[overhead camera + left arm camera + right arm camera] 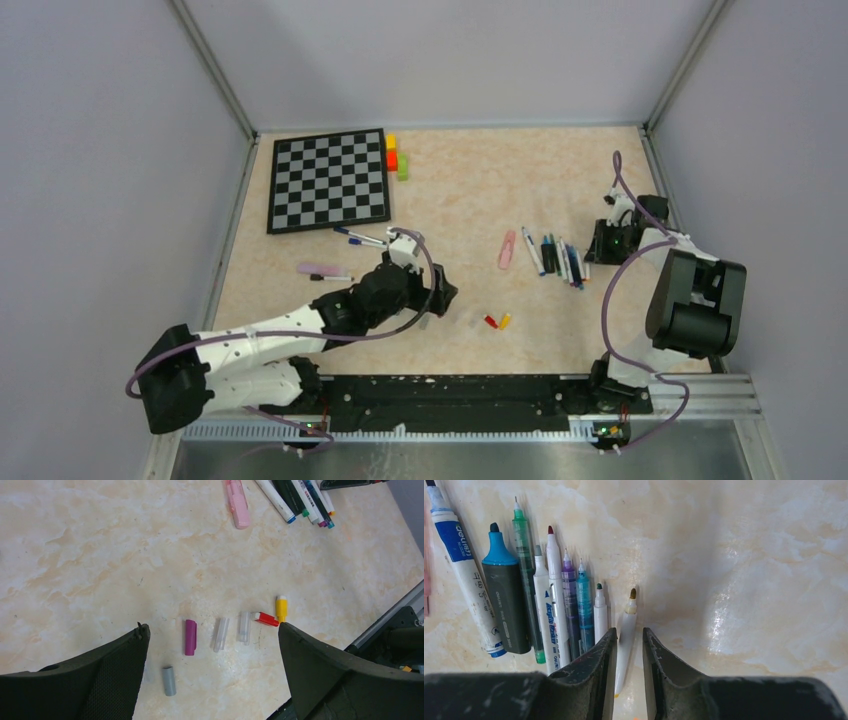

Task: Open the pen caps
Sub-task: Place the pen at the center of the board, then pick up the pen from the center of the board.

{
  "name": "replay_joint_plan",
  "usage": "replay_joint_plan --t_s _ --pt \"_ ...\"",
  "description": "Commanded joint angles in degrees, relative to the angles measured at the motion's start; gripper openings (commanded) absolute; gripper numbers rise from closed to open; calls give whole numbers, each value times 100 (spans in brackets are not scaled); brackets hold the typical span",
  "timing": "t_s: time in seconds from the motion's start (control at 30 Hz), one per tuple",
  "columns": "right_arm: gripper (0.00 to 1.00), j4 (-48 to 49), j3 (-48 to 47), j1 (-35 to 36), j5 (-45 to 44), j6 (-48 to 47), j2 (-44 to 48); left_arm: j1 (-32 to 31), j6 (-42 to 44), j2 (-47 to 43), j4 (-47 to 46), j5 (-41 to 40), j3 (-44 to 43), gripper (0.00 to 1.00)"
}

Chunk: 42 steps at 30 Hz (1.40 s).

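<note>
Your right gripper [629, 632] has its fingers drawn narrow either side of the white pen [627, 622] (tip already bare), which lies at the end of the pen row [551, 605]. I can't tell whether they pinch it or merely flank it. If you're letting go, open fully and lift straight up so nothing rolls. Your left gripper [212, 626] hangs wide open over the loose magenta cap [190, 637] and grey cap [169, 680].

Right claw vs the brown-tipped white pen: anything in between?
Nothing visible. The right claw straddles the brown-tipped pen, one finger on each side, with a gap showing beside the pen. The nearest neighbour, a green-tipped pen, lies just outside one finger, not between the jaws.
</note>
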State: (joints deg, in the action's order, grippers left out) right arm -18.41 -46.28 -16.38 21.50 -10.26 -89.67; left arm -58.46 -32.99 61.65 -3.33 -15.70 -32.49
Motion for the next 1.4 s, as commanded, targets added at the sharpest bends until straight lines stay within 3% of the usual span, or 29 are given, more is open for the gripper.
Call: replay_joint_plan --t_s 0.0,0.27,0.8,1.1,1.37 --pt "24 -62 -266 -89 139 -26 181 204 -81 -288 -287 299 126 99" --pt "29 -264 -297 -124 505 -309 547 970 -363 -567 -559 1121 603 99" --pt "31 -841 -363 -146 1851 -1037 1389 2392 -901 -1574 520 517 1159 99" --pt "31 -906 -346 -146 2189 -1067 1668 3611 -1331 -564 1014 815 475 97" --pt "31 -936 -355 -146 2319 -1057 1758 3852 -2173 814 3114 -306 -1010 89"
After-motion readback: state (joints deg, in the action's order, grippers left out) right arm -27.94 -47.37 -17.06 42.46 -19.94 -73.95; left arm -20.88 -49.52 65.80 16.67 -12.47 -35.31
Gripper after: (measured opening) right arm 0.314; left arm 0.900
